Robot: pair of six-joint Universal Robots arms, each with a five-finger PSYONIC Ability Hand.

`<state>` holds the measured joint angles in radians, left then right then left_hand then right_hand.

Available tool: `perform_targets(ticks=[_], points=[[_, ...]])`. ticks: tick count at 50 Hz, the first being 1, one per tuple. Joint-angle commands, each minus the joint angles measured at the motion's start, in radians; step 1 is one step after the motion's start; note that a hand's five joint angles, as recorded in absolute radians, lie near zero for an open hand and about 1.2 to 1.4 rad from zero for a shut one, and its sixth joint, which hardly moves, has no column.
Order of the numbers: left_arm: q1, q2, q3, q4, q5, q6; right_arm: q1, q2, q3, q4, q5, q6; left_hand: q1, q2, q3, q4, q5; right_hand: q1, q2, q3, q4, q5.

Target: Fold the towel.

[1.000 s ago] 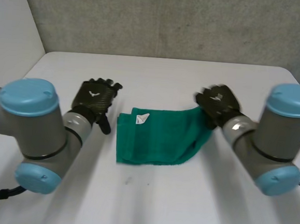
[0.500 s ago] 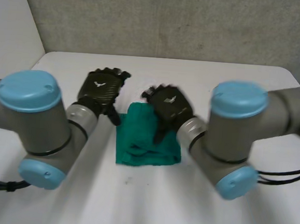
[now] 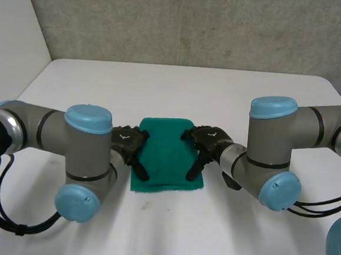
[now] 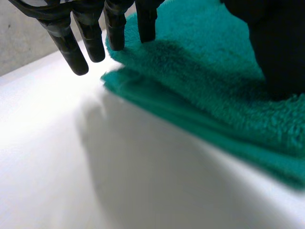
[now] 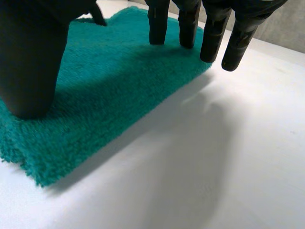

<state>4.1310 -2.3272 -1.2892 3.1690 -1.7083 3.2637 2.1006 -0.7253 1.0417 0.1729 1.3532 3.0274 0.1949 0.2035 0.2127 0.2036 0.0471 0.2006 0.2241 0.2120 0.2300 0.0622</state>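
The green towel [image 3: 167,154] lies on the desk [image 3: 168,228] as a small layered rectangle between both hands. The left hand [image 3: 128,144] and right hand [image 3: 209,140] each rest a thumb on a side edge, fingers straight, gripping nothing. Folding looks nearly done, with perhaps only flattening left.

The folded green towel [image 3: 167,157] is lying flat on the white table [image 3: 174,86], directly between the two hands. The left hand [image 3: 128,145] and the right hand [image 3: 207,143] are flanking it, each laying a thumb on the edge of the cloth nearest it.
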Motion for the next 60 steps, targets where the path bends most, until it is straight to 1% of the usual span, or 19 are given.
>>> perform_targets(ticks=[1, 2, 3, 6, 7, 8, 10, 11, 13, 14, 15, 17, 19, 23, 29, 46, 51, 55, 60], points=[[-0.017, 0.063, -0.024, -0.015, -0.004, 0.074, 0.013, -0.077, 0.015, -0.001, 0.011, -0.033, 0.016, 0.007, -0.002, 0.007, -0.011, -0.026, -0.05, -0.037, -0.055, -0.062], [-0.017, 0.063, -0.024, -0.015, -0.004, 0.074, 0.013, -0.077, 0.015, -0.001, 0.011, -0.033, 0.016, 0.007, -0.002, 0.007, -0.011, -0.026, -0.05, -0.037, -0.055, -0.062], [-0.021, 0.078, -0.024, -0.015, -0.002, 0.074, 0.012, -0.129, 0.027, -0.01, 0.044, -0.025, 0.016, 0.007, -0.002, 0.007, -0.011, -0.026, -0.05, -0.037, -0.055, -0.062], [-0.034, 0.15, -0.021, -0.012, -0.001, 0.071, 0.001, -0.19, 0.047, -0.042, 0.102, -0.024, 0.007, -0.002, -0.011, -0.002, -0.02, -0.026, -0.05, -0.037, -0.055, -0.062], [-0.034, 0.151, -0.021, -0.012, -0.001, 0.071, -0.004, -0.239, 0.067, -0.08, 0.156, -0.022, 0.007, -0.002, -0.011, -0.002, -0.02, -0.026, -0.05, -0.037, -0.055, -0.062], [-0.028, 0.239, -0.015, -0.011, 0.001, 0.056, -0.005, -0.264, 0.078, -0.101, 0.184, -0.024, 0.001, -0.008, -0.017, -0.008, -0.026, -0.026, -0.05, -0.037, -0.055, -0.062], [-0.018, 0.287, -0.009, -0.011, 0.003, 0.044, -0.019, -0.319, 0.103, -0.15, 0.248, -0.025, -0.002, -0.011, -0.02, -0.011, -0.029, -0.026, -0.05, -0.037, -0.055, -0.062], [-0.014, 0.31, -0.005, -0.011, 0.003, 0.036, -0.04, -0.377, 0.127, -0.192, 0.308, -0.034, -0.002, -0.011, -0.02, -0.011, -0.029, -0.026, -0.05, -0.037, -0.055, -0.062], [-0.006, 0.332, -0.004, -0.011, 0.003, 0.027, -0.059, -0.431, 0.147, -0.223, 0.36, -0.041, -0.002, -0.011, -0.02, -0.011, -0.029, -0.026, -0.05, -0.037, -0.055, -0.062], [0.02, 0.374, -0.001, -0.011, 0.004, 0.007, -0.076, -0.475, 0.159, -0.242, 0.4, -0.044, -0.002, -0.011, -0.02, -0.011, -0.029, -0.026, -0.05, -0.037, -0.055, -0.062], [0.075, 0.423, 0.004, -0.017, 0.001, -0.015, -0.085, -0.494, 0.164, -0.248, 0.415, -0.047, -0.002, -0.011, -0.02, -0.011, -0.029, -0.026, -0.05, -0.037, -0.055, -0.062], [0.109, 0.456, 0.01, -0.024, 0.004, -0.027, -0.106, -0.526, 0.167, -0.247, 0.431, -0.059, -0.002, -0.011, -0.02, -0.011, -0.029, -0.026, -0.05, -0.037, -0.055, -0.062], [0.139, 0.491, 0.016, -0.043, 0.016, -0.039, -0.149, -0.556, 0.164, -0.233, 0.425, -0.088, -0.002, -0.011, -0.02, -0.011, -0.029, -0.026, -0.05, -0.037, -0.055, -0.062], [0.213, 0.566, 0.044, -0.145, 0.1, -0.07, -0.201, -0.565, 0.149, -0.167, 0.386, -0.127, -0.014, -0.022, -0.031, -0.022, -0.04, -0.026, -0.05, -0.037, -0.055, -0.062], [0.255, 0.611, 0.059, -0.225, 0.17, -0.111, -0.217, -0.565, 0.124, -0.105, 0.334, -0.125, -0.02, -0.028, -0.037, -0.028, -0.046, -0.026, -0.05, -0.037, -0.055, -0.062], [0.258, 0.64, 0.005, -0.219, 0.176, -0.111, -0.201, -0.592, 0.161, -0.113, 0.293, -0.134, -0.02, -0.029, -0.038, -0.029, -0.047, -0.026, -0.05, -0.037, -0.055, -0.062], [0.256, 0.64, -0.004, -0.205, 0.176, -0.111, -0.201, -0.597, 0.173, -0.115, 0.248, -0.134, -0.02, -0.029, -0.038, -0.029, -0.047, -0.026, -0.05, -0.037, -0.055, -0.062], [0.25, 0.643, -0.025, -0.167, 0.176, -0.111, -0.203, -0.6, 0.179, -0.113, 0.183, -0.127, -0.02, -0.028, -0.037, -0.028, -0.046, -0.026, -0.05, -0.037, -0.055, -0.062], [0.245, 0.663, -0.05, -0.123, 0.176, -0.107, -0.202, -0.602, 0.184, -0.111, 0.167, -0.127, -0.02, -0.028, -0.037, -0.028, -0.046, -0.026, -0.05, -0.037, -0.055, -0.062]])
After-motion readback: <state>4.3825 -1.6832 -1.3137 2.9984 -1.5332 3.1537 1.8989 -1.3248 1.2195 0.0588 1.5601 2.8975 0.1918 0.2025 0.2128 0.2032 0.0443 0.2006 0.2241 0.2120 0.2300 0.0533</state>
